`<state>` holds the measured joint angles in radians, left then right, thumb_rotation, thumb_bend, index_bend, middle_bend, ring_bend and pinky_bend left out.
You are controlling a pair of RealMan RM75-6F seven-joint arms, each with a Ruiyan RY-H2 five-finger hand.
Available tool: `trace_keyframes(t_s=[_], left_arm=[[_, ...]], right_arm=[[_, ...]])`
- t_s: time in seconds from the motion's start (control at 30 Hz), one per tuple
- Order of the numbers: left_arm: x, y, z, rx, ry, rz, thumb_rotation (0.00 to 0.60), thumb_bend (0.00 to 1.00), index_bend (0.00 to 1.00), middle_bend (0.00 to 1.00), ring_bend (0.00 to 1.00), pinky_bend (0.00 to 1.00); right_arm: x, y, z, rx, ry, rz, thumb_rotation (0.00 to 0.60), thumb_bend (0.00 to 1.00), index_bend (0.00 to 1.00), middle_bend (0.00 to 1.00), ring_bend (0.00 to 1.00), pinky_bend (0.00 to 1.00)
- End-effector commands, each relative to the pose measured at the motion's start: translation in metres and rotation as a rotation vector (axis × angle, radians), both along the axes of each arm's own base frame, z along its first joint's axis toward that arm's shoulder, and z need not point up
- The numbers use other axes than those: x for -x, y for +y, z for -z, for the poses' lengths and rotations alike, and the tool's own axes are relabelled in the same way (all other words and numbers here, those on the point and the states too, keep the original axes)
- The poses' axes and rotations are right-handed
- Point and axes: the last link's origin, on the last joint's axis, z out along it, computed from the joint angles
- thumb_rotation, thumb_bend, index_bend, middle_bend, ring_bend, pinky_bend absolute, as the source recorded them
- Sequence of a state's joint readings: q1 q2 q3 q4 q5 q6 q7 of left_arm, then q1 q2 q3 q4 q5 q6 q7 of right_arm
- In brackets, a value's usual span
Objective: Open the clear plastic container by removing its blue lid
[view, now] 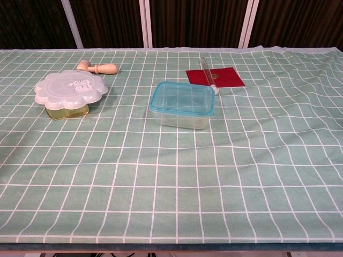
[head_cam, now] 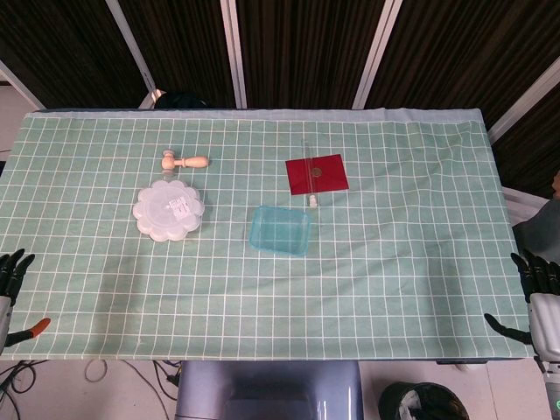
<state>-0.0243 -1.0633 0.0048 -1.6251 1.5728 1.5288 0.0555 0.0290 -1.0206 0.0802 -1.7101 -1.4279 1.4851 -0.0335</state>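
Container (view: 180, 106) (blue lid (view: 181, 97) on) mid-table

black-fingered left hand (head_cam: 12, 278), right hand (head_cam: 535, 302)

Bright even overhead light, soft faint shadows, bg dark, both views sharp, slight edge distortion

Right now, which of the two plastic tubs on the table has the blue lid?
The rectangular clear container near the table's middle: its lid is blue. The other tub, the flower-shaped container further left, has a white lid.
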Motion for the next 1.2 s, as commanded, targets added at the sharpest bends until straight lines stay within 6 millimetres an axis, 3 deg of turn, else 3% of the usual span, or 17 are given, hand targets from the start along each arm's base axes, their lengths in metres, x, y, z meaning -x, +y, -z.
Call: trace_keyframes(t_s=[0.03, 0.43, 0.6, 0.7, 0.9, 1.2], left_arm=[[-0.001, 0.001, 0.001, 0.002, 0.0, 0.0, 0.6, 0.0, 0.0, 0.0, 0.0, 0.05], [-0.003, 0.002, 0.005, 0.019, -0.006, -0.005, 0.6, 0.0, 0.0, 0.0, 0.0, 0.05], [-0.013, 0.01, 0.013, 0.054, -0.033, -0.021, 0.6, 0.0, 0.0, 0.0, 0.0, 0.05], [-0.03, 0.026, 0.018, 0.068, -0.036, 0.007, 0.6, 0.0, 0.0, 0.0, 0.0, 0.05], [-0.083, 0.068, 0.033, 0.108, -0.068, 0.082, 0.6, 0.0, 0.0, 0.0, 0.0, 0.05], [-0.157, 0.128, 0.073, 0.252, -0.067, 0.11, 0.6, 0.0, 0.0, 0.0, 0.0, 0.04]], right_arm=[[0.0, 0.0, 0.0, 0.001, 0.001, 0.001, 0.6, 0.26, 0.0, 0.0, 0.0, 0.0], [0.001, 0.001, -0.002, -0.001, -0.004, 0.01, 0.6, 0.26, 0.0, 0.0, 0.0, 0.0], [0.004, -0.002, 0.004, -0.008, 0.004, 0.023, 0.6, 0.26, 0.0, 0.0, 0.0, 0.0], [0.005, -0.005, 0.007, -0.005, 0.01, 0.026, 0.6, 0.26, 0.0, 0.0, 0.0, 0.0], [0.007, -0.009, 0.013, 0.009, 0.02, 0.036, 0.6, 0.26, 0.0, 0.0, 0.0, 0.0], [0.007, -0.01, 0.013, 0.029, 0.008, 0.043, 0.6, 0.26, 0.0, 0.0, 0.0, 0.0]])
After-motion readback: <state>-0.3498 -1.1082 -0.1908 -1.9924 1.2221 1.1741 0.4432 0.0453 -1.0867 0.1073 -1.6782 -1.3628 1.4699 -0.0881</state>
